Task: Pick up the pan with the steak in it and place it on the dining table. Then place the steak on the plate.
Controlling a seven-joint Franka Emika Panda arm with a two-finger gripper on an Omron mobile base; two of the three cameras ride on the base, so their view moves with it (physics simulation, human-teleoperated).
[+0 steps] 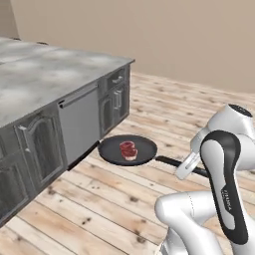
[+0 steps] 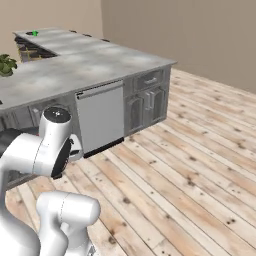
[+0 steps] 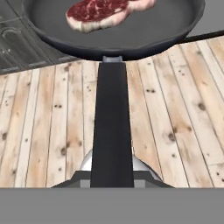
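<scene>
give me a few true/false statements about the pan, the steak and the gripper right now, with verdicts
1. The pan is held up above the wooden floor. True.
2. The steak lies on the floor beside the pan. False: it lies inside the pan.
3. The gripper holds the pan by its long handle. True, the handle runs straight into the gripper in the hand view.
4. The pan rests on the grey counter. False: it hangs in the air, lower than the countertop, in front of the cabinets.
5. The pan is tipped on its side. False: it sits about level, with the steak on its base.
</scene>
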